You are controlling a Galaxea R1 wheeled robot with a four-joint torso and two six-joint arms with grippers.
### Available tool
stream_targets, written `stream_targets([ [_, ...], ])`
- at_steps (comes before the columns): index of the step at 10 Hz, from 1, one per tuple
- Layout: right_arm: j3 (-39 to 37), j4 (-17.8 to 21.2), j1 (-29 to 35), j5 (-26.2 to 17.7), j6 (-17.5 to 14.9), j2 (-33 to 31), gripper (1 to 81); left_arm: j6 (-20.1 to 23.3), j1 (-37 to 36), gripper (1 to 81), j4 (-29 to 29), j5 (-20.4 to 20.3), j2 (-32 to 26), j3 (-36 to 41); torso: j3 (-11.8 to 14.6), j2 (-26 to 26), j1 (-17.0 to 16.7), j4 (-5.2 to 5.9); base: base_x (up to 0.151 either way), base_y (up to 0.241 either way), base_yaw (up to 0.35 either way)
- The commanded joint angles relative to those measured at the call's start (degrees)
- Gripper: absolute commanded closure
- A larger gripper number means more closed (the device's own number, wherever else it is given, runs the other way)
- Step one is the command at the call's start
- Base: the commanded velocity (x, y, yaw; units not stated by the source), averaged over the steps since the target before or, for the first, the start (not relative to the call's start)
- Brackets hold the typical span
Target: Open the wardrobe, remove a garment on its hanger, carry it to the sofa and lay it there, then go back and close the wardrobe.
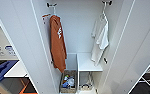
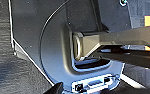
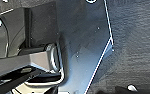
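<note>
The wardrobe [image 1: 21, 37] stands straight ahead with both white doors swung wide. Inside at the right, the white garment [image 1: 100, 40] hangs limp on its hanger [image 1: 104, 12], whose hook sits on a rail fitting near the top. Its hem reaches down to a white shelf [image 1: 88, 63]. Both wrist views look along my own dark base panels [image 2: 53, 37] [image 3: 86, 37] toward dark floor, so my arms are low at my sides, well away from the clothes.
A rust-orange garment [image 1: 58, 45] with a white mark hangs at the wardrobe's left. Below it sits a basket [image 1: 68, 82] of odds and ends, with a second basket [image 1: 86, 86] under the shelf. A white table [image 1: 16, 71] and something blue [image 1: 1, 71] lie left of the door.
</note>
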Motion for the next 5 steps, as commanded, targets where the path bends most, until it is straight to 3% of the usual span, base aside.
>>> stream_targets([
  [1,0.4,0.3,1.3,-4.0,-0.3,0.4,1.0,3.9,-0.9,1.0,-2.0,2.6,-0.8,0.5,0.0,0.0,0.0,0.00,0.000,0.000,0.000],
  [3,0.9,0.3,1.1,-4.0,-0.3,0.4,1.0,29.1,-1.0,1.0,-19.5,1.7,-0.3,1.3,0.0,0.0,0.0,0.00,0.000,0.000,0.000],
  [4,0.9,0.4,1.1,-4.0,-0.3,0.4,1.0,38.0,-1.0,1.0,-26.3,0.8,-0.7,2.9,0.0,0.0,0.0,0.00,0.000,0.000,0.000],
  [5,1.1,0.5,0.8,-4.0,-0.1,0.5,1.0,39.5,-1.1,1.0,-28.9,0.5,-0.4,3.9,0.0,0.0,0.0,0.00,0.000,0.000,0.000],
])
